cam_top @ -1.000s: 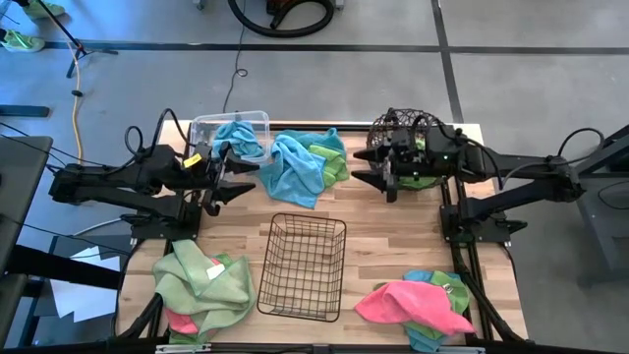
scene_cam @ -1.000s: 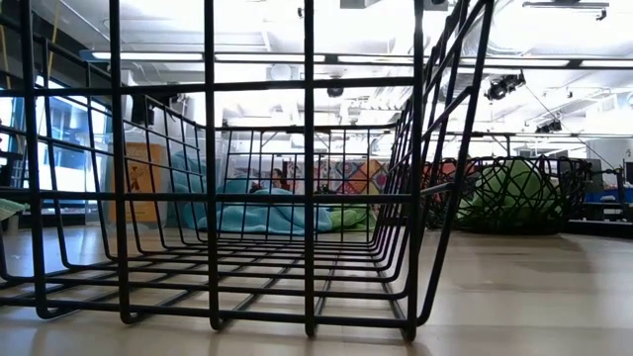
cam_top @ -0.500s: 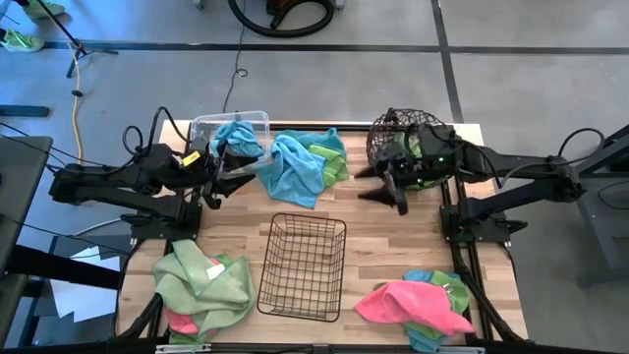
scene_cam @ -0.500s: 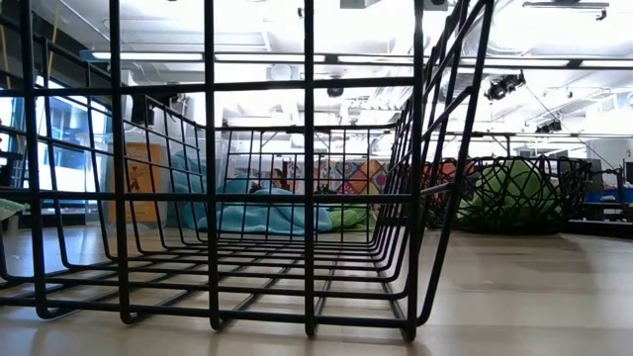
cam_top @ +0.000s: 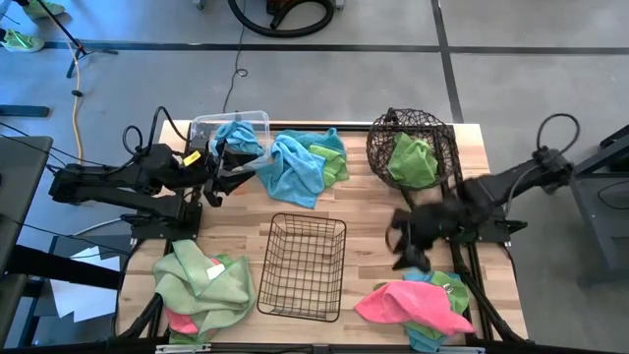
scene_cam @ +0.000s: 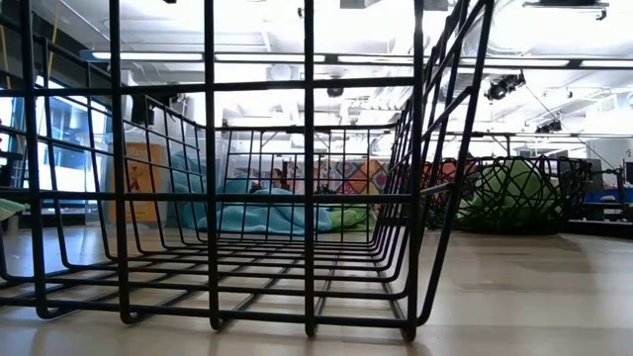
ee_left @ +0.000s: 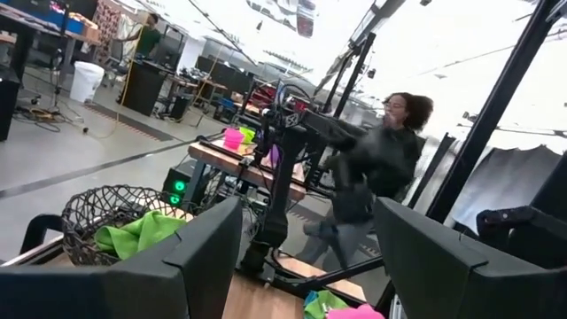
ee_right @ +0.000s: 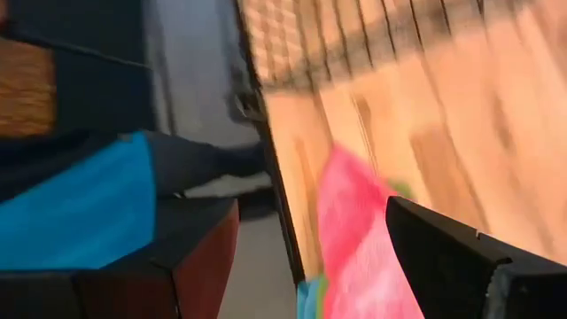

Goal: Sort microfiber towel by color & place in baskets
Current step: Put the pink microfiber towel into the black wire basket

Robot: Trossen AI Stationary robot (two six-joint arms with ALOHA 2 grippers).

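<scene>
My right gripper [cam_top: 405, 241] is open and hangs blurred over the table's right side, just beyond the pink towel [cam_top: 408, 303], which lies on blue and green cloths at the near right corner and also shows as the pink towel [ee_right: 363, 248]. My left gripper [cam_top: 224, 175] is open beside the clear bin [cam_top: 257, 118], which holds a light blue towel [cam_top: 236, 136]. The round wire basket [cam_top: 378, 147] holds a green towel [cam_top: 413, 159]. The black wire basket [cam_top: 303, 265] stands in the middle. A blue and green heap [cam_top: 300, 165] lies at the far edge.
A green heap with some pink [cam_top: 201, 280] lies at the near left corner. The low view looks through the black wire basket [scene_cam: 307, 198] toward the blue towels [scene_cam: 247, 213] and the round basket [scene_cam: 514, 193]. Bare wood lies between the baskets.
My right arm has swung from the round basket toward the table's near edge, and is now just beyond the pink heap, still blurred with motion. The green towel lies in the round basket, uncovered now that the arm has left.
</scene>
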